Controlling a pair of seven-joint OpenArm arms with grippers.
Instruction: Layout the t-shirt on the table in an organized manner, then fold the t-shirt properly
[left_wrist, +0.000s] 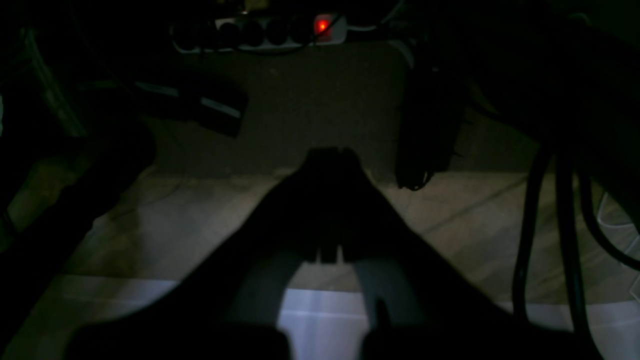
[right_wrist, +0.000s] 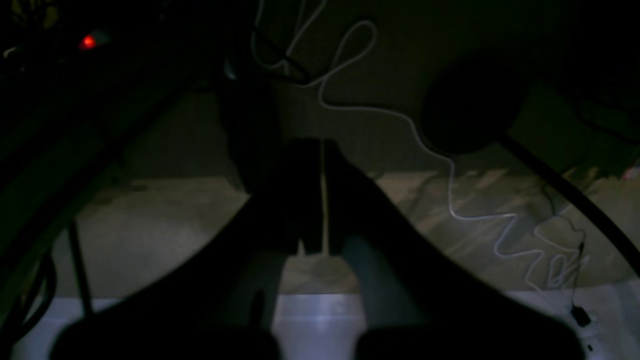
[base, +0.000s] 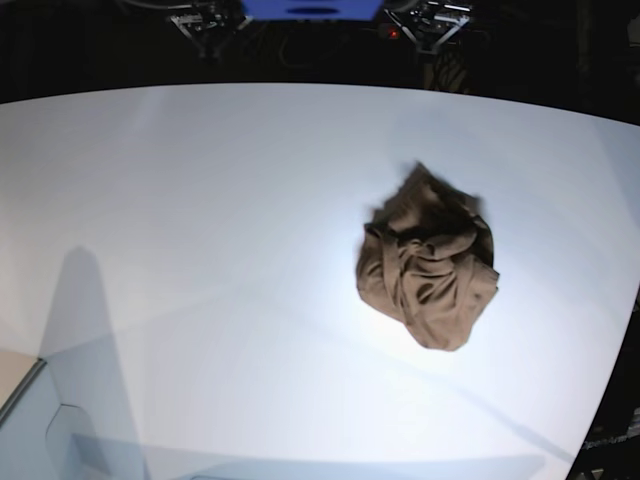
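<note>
Nothing is laid out yet: the brown t-shirt sits crumpled on the desk, well apart from my left hand and right hand, both pressed together and empty, so I must next reach the t-shirt.

One t-shirt, seemingly two tools

The left gripper points down past the table's edge toward the dim floor, its two dark fingers pressed together at the tips. The right gripper hangs the same way, with only a thin slit showing between its fingers.
</note>
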